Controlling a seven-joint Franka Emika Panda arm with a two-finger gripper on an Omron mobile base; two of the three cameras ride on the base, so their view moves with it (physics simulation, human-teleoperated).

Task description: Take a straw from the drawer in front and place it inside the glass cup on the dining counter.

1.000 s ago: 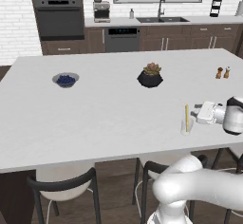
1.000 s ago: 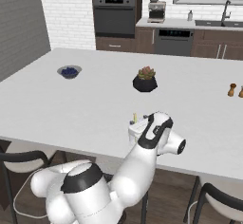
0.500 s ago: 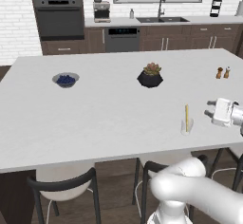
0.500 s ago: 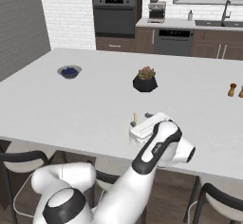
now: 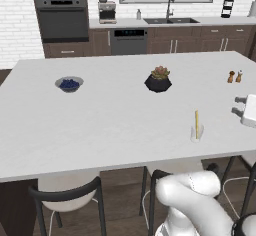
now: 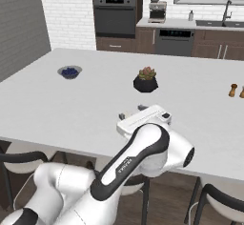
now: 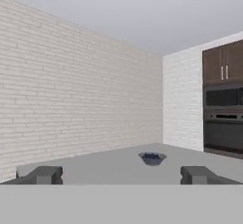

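Observation:
The thin pale-yellow straw stands upright in the small clear glass cup, near the front edge of the white dining counter. My gripper hovers over the counter to the right of the cup, apart from it, open and holding nothing. In the right base view the gripper pokes out past my own white arm, which hides the cup. In the hand view the gripper has its fingertips spread wide with nothing between them, pointing level across the counter. The drawer is out of view.
A dark plant pot sits mid-counter and a blue bowl at the left, also the bowl ahead of the hand. Two small shakers stand at the far right. Stools line the counter's front edge.
The gripper has drawn away to the right from the glass cup, leaving the straw standing in it. Its jaws stayed wide apart.

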